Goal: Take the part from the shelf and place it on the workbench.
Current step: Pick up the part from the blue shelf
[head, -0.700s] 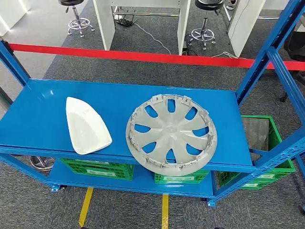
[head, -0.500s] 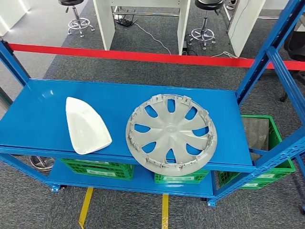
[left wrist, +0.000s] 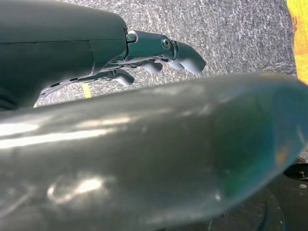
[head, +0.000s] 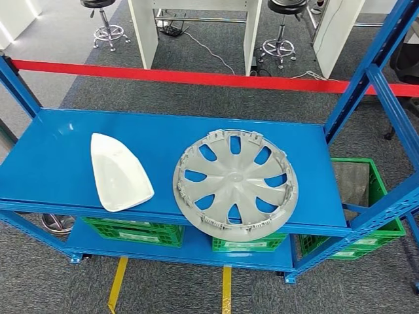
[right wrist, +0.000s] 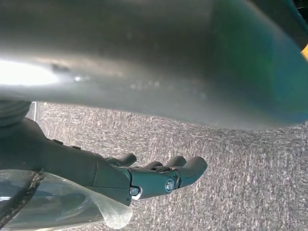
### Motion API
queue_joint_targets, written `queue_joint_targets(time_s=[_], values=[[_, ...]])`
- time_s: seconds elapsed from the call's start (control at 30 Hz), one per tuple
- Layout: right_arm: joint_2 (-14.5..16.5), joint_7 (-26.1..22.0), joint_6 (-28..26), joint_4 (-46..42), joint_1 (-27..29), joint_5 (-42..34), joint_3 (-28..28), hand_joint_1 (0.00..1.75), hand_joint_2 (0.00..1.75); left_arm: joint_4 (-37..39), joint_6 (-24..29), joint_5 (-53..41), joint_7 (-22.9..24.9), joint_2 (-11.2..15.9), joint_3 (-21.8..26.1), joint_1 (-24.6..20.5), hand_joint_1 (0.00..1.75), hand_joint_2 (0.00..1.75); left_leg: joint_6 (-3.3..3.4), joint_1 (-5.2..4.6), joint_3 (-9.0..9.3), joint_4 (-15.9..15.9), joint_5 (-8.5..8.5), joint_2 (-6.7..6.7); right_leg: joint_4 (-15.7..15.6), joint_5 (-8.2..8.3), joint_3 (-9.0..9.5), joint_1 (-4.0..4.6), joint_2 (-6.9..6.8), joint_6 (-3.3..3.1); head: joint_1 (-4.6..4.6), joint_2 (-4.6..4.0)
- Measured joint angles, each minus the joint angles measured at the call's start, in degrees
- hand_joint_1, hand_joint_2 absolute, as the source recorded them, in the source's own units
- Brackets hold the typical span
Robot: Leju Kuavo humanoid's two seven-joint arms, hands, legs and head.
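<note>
Head view, from the robot's own height: a grey wheel cover (head: 235,184) lies flat on the blue shelf (head: 163,134), its near rim jutting just past the front edge, an overhang that looks to offer fingers a way underneath. Just beside it, apart, a white shell-shaped part (head: 118,172) rests hollow side up near the same edge. Which of the two the task means cannot be told. Both arms hang low: the left hand (left wrist: 160,50) holds nothing, fingers straight and slightly spread above grey carpet, and the right hand (right wrist: 160,177) is likewise empty, fingers extended and apart. Room to lift seems generous above the shelf, though the slanted blue upright (head: 368,69) crowds the right end. Green crates (head: 133,232) sit on the tier below. A red barrier strip (head: 198,77) crosses behind the rack.
</note>
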Motion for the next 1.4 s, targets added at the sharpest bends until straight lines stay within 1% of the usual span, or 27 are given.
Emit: queue_joint_targets(time_s=[0.03,0.07,0.17,0.23,0.4,0.47,0.53,0.6,0.77,0.93,1.2,1.4], values=[[0.0,0.0,0.0,0.0,0.0,0.0,-0.1,0.0,1.31,0.0,0.0,0.0,0.0,0.0,0.0,0.0,0.0,1.75,0.0,0.0,0.0,0.0,0.0,0.0,0.0,0.0,0.0,0.0,0.0,0.0,-0.01,0.0],[0.0,0.0,0.0,-0.1,0.0,0.0,-0.1,0.0,1.75,0.0,0.0,0.0,0.0,0.0,0.0,0.0,0.0,1.75,0.0,0.0,0.0,0.0,0.0,0.0,0.0,0.0,0.0,0.0,0.0,0.0,0.0,0.0],[0.0,0.0,0.0,-0.1,-0.2,0.0,-0.1,0.0,1.75,0.0,0.0,0.0,0.0,-0.1,0.0,-0.2,0.0,1.75,0.0,0.0,-0.03,0.0,0.0,0.0,0.0,0.01,0.06,0.0,0.0,0.0,-0.01,0.0],[0.1,-0.6,-0.1,0.0,-1.0,-0.1,1.0,0.0,1.75,0.0,-0.2,0.2,-0.4,-0.5,-0.3,-0.9,0.0,1.75,-0.01,0.0,-0.09,0.0,0.02,0.0,0.0,0.04,0.12,0.0,0.01,0.01,-0.02,0.0],[0.5,-4.7,-1.2,0.8,-4.1,-2.2,4.6,0.0,1.75,0.3,-2.7,2.1,-4.5,-1.8,-2.8,-3.4,0.0,1.75,-0.02,0.0,0.04,0.0,0.04,0.0,0.0,0.04,-0.12,0.0,0.01,0.02,0.0,0.0],[0.7,-6.5,-1.4,1.2,-5.1,-3.3,6.0,0.0,1.75,0.6,-4.0,2.9,-6.5,-2.3,-3.9,-4.3,0.0,0.87,-0.02,0.0,0.02,0.0,0.04,0.0,0.0,0.06,0.04,0.0,0.01,0.01,0.0,0.0],[1.0,-8.5,-1.5,1.6,-6.1,-4.4,7.5,0.0,0.87,0.9,-5.4,3.7,-8.6,-2.8,-5.0,-5.1,0.0,0.0,-0.01,0.0,-0.01,0.0,0.05,0.0,0.0,0.09,0.21,0.0,0.01,0.01,-0.01,0.0],[1.3,-10.4,-1.6,2.2,-7.2,-5.5,9.1,0.0,0.0,1.3,-7.1,4.4,-10.7,-3.3,-6.4,-6.0,0.0,0.0,0.0,0.0,-0.02,0.0,0.06,0.0,0.0,0.11,0.26,0.0,0.01,0.01,-0.01,0.0],[1.7,-14.7,-0.5,3.7,-9.6,-7.7,12.7,0.0,0.0,2.0,-11.7,5.2,-16.4,-4.3,-10.5,-8.5,0.0,0.0,0.0,0.0,-0.02,0.0,0.06,0.0,0.0,0.11,0.25,0.0,0.01,0.01,0.0,0.0],[2.0,-17.4,1.0,4.9,-11.6,-8.8,15.7,0.0,0.0,2.0,-16.4,3.5,-22.0,-5.0,-16.5,-11.0,0.0,0.0,0.0,0.0,-0.02,0.0,0.06,0.01,0.0,0.11,0.26,0.0,0.02,0.01,-0.01,0.0],[2.4,-18.8,3.0,5.8,-13.8,-8.8,19.4,0.0,0.0,0.4,-23.2,-2.4,-30.1,-5.0,-27.4,-13.9,0.0,0.0,0.0,0.0,-0.02,0.0,0.06,0.01,0.0,0.11,0.27,0.0,0.02,0.02,-0.01,0.0],[2.7,-18.8,4.3,6.1,-15.2,-7.6,21.6,0.0,0.0,-2.9,-30.1,-6.2,-35.2,-4.0,-34.9,-15.3,0.0,0.0,0.0,0.0,-0.02,0.0,0.06,0.01,0.0,0.11,0.27,0.0,0.02,0.02,0.0,0.0]])
